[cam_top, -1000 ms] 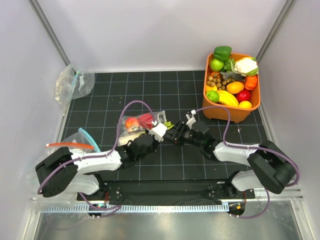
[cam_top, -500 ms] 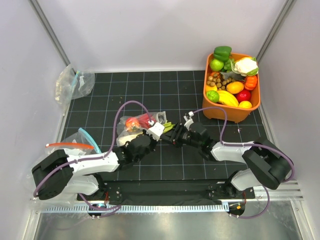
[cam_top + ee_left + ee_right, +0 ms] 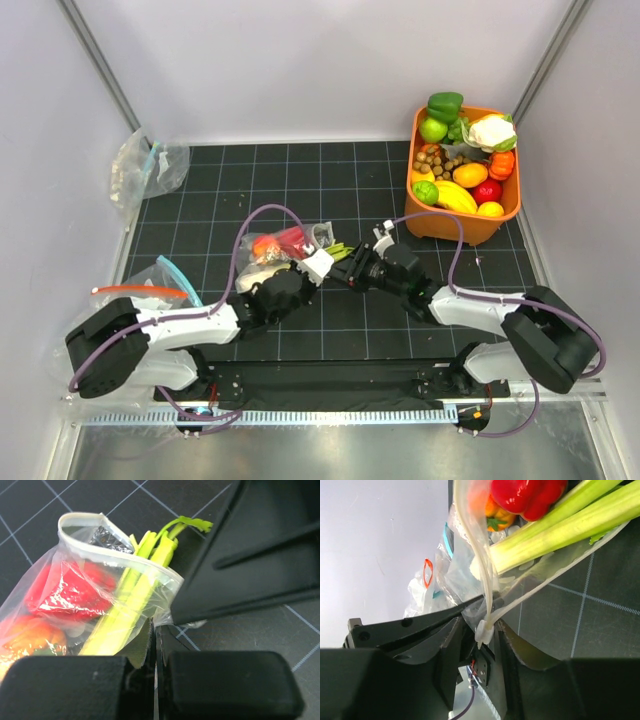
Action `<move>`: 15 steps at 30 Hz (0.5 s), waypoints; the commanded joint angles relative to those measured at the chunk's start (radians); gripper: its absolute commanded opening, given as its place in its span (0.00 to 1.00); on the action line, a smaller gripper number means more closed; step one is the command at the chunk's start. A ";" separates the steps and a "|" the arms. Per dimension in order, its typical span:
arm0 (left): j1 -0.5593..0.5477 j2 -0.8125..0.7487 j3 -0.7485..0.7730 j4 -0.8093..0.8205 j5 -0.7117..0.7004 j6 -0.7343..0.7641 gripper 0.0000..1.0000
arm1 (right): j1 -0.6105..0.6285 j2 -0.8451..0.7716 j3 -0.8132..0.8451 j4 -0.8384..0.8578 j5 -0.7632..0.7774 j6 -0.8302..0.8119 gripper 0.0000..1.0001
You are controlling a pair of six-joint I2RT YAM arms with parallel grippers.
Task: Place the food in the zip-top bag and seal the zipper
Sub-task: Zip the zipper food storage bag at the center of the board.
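Black gridded desk (image 3: pixel 300 170) from above: the zip-top bag (image 3: pixel 285 245) lies mid-desk, with the left tool (image 3: pixel 318 265) and right tool (image 3: pixel 345 268) meeting at its right end. Left wrist: the tool is clamped together on the bag's corner, and the celery stalk (image 3: pixel 135 600) pokes out of the mouth just beyond. Right wrist: the tool's jaws stand narrowly apart around the zipper (image 3: pixel 487 595) end; whether they pinch it I cannot tell

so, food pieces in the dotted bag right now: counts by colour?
green celery stalk: 1 (leafy end pokes out past the mouth)
red vegetable: 1
orange-red vegetable: 1
total: 3
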 commanded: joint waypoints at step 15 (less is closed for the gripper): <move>-0.055 -0.006 -0.003 0.086 0.010 0.134 0.27 | -0.047 -0.117 -0.025 -0.062 0.046 -0.041 0.01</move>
